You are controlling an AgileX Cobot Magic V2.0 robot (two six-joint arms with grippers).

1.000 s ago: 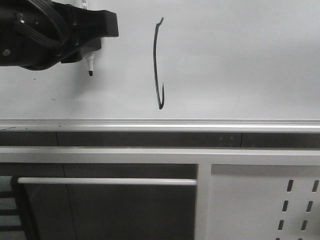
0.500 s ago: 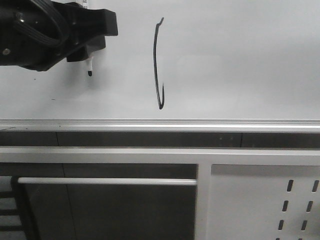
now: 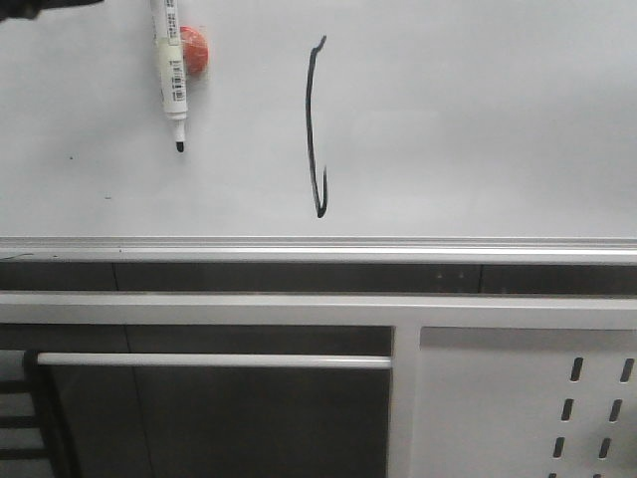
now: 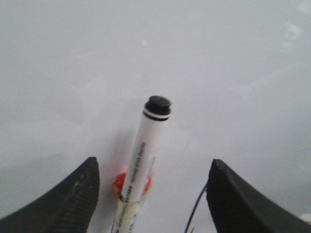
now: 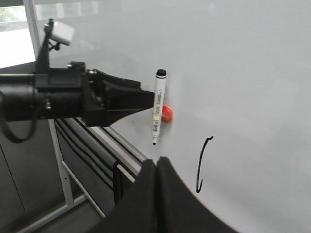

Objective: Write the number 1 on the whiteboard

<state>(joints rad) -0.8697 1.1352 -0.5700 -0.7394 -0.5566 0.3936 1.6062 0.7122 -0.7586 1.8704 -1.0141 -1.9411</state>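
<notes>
The number 1 (image 3: pixel 312 129) is a thin black bowed stroke on the whiteboard (image 3: pixel 478 119), also seen as the number 1 (image 5: pixel 200 165) in the right wrist view. A white marker pen (image 3: pixel 171 80) hangs tip down on the board against a red round holder (image 3: pixel 195 50), left of the stroke. My left gripper (image 4: pixel 154 162) is open, its fingers apart on either side of the pen (image 4: pixel 148 145) without touching it. From the right wrist view the left gripper (image 5: pixel 138 99) sits just off the pen. My right gripper (image 5: pixel 157 162) is shut on nothing.
A silver rail (image 3: pixel 318 249) runs along the board's lower edge. Below it are a white frame with a horizontal bar (image 3: pixel 214 360) and a white perforated panel (image 3: pixel 528 398) at the lower right.
My left gripper has let go of the marker and drawn back up and left, almost out of the front view. The marker stays on the board at the same spot.
</notes>
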